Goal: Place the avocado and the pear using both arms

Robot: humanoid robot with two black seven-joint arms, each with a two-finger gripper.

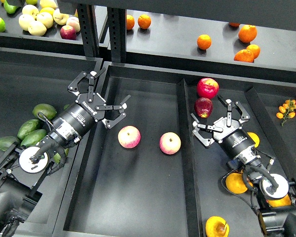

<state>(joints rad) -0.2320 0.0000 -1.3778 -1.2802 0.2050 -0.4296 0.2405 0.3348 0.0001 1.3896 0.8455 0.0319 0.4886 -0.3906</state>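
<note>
Several green avocados lie in the left bin; the plumpest egg-shaped avocado (43, 111) is at the top of the heap, left of my left arm. My left gripper (110, 89) is open and empty over the left rim of the middle tray (138, 197), above a pink-yellow apple (129, 137). Golden pears lie in the right bin, one (235, 182) under my right arm and one with a brown dimple (217, 227) at the front. My right gripper (210, 117) is open and empty, just below a dark red apple (203, 106).
A second pink-yellow apple (170, 143) lies in the middle tray. A brighter red apple (207, 87) sits at the back of the right bin. Oranges (203, 41) and pale apples (37, 22) lie on the rear shelf. Small red and orange tomatoes (291, 106) are at the far right.
</note>
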